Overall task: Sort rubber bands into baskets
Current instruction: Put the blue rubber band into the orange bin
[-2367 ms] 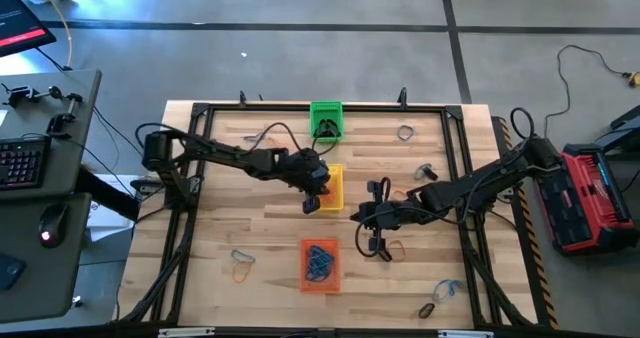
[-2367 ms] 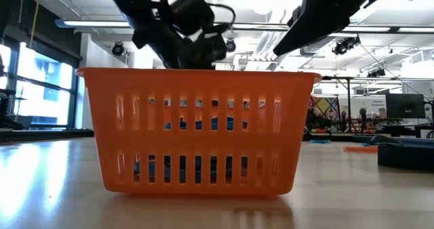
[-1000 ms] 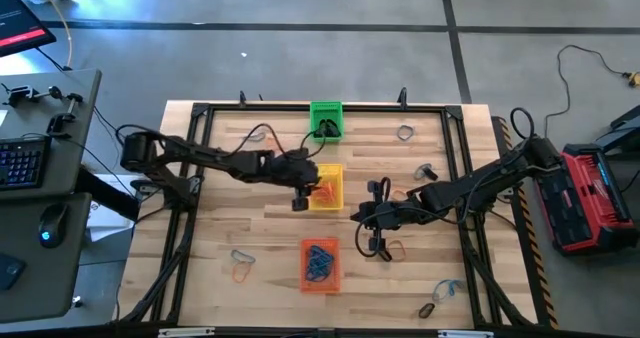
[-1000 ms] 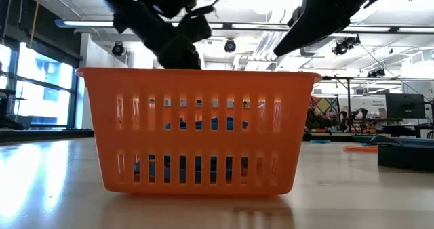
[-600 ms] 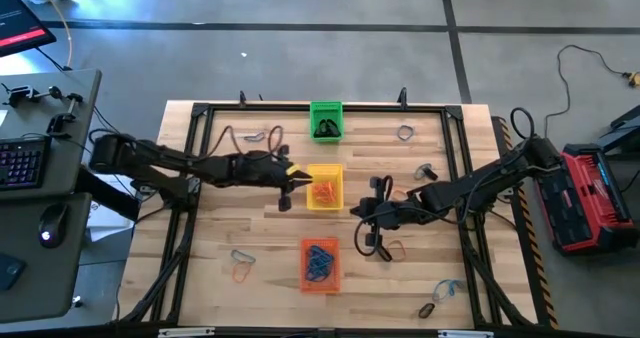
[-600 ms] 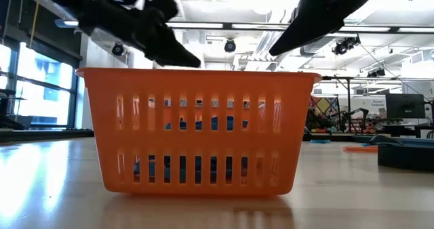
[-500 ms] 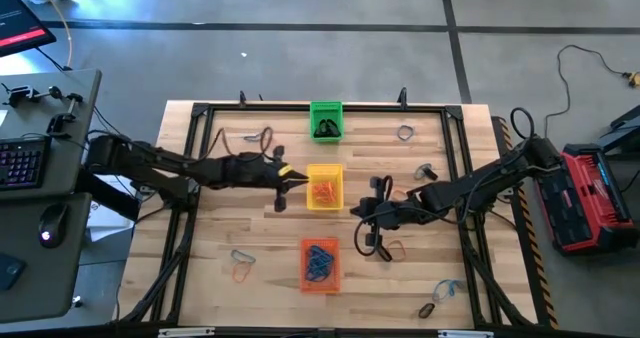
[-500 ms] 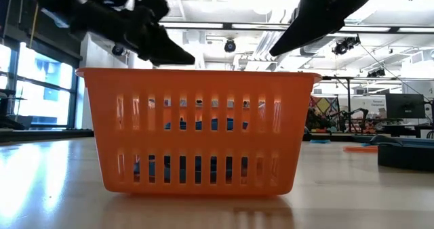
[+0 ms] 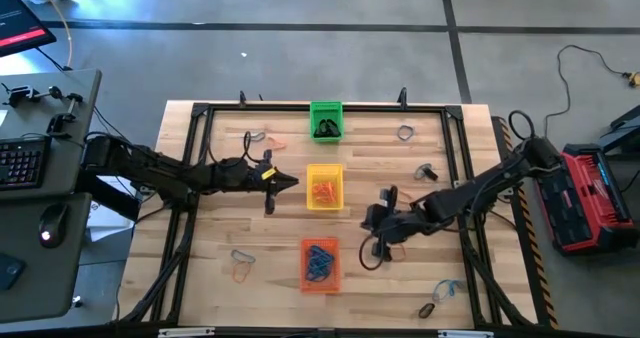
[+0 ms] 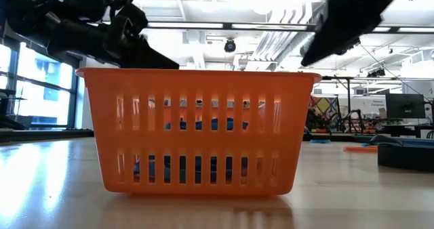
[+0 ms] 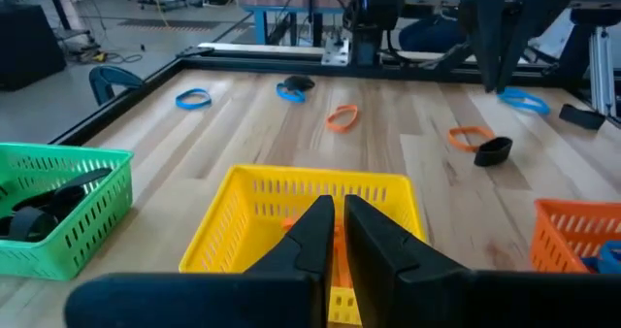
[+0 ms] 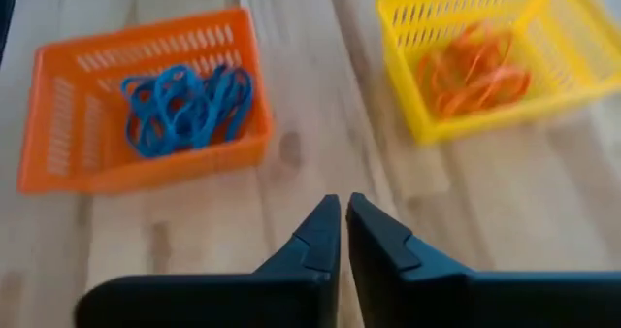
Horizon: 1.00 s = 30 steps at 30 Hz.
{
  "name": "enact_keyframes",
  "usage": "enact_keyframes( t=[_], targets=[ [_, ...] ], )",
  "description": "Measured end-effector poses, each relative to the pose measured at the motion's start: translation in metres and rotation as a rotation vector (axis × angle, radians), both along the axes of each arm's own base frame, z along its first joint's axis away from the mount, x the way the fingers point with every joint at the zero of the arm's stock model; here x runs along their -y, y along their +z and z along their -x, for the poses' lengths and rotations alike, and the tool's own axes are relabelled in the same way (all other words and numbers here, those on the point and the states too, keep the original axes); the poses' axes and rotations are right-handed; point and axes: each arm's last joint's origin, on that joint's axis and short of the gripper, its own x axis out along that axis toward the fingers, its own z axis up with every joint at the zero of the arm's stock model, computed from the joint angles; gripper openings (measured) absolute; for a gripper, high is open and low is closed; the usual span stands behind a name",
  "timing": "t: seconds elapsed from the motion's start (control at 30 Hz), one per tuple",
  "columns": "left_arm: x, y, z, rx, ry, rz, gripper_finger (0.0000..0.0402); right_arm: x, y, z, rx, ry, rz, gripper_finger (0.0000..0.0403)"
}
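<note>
Three baskets stand mid-table: green (image 9: pixel 325 120) with black rubber bands, yellow (image 9: pixel 323 187) with orange ones, orange (image 9: pixel 320 263) with blue ones. My left gripper (image 9: pixel 287 183) is shut, nearly level, just left of the yellow basket (image 11: pixel 301 207) and pointing at it. My right gripper (image 9: pixel 370 241) is shut and slants down over bare wood between the yellow basket (image 12: pixel 475 61) and the orange basket (image 12: pixel 146 100). The wrist views show nothing between either pair of fingers. Loose bands lie flat on the table (image 9: pixel 240 273), (image 9: pixel 450 288), (image 11: pixel 341 118).
More loose bands lie near the far edge (image 9: pixel 257 136), (image 9: pixel 405 133), at mid-right (image 9: pixel 425 171) and at the near right corner (image 9: pixel 427 310). A black frame rail (image 9: pixel 325 106) runs around the tabletop. In the low view the orange basket (image 10: pixel 196 131) fills the foreground.
My left gripper has drawn back from over the yellow basket toward the table's left edge, rising a little and tipping from pointing down to nearly level. My right gripper has shifted slightly toward the near edge and rolled. The baskets have stayed put.
</note>
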Motion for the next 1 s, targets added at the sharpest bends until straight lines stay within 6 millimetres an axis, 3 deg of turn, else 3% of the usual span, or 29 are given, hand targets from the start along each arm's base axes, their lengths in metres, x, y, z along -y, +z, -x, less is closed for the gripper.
enact_keyframes(
  t=[0.23, 0.47, 0.67, 1.0],
  targets=[
    [0.0, -0.001, 0.0, -0.006, -0.003, -0.016, 0.0019, -0.007, -0.011, 0.022, -0.163, -0.171, -0.082, 0.0074],
    [0.0, -0.001, 0.0, -0.007, -0.004, -0.018, 0.0019, 0.006, -0.02, 0.049, -0.332, -0.525, -0.05, 0.0122],
    [0.0, -0.001, 0.0, -0.007, -0.004, -0.018, 0.0019, 0.038, -0.028, 0.063, -0.434, -0.837, 0.002, 0.0135],
    [0.0, -0.001, 0.0, -0.008, -0.006, -0.026, 0.0019, 0.109, -0.075, 0.082, -0.52, -1.176, 0.012, 0.0136]
  ],
)
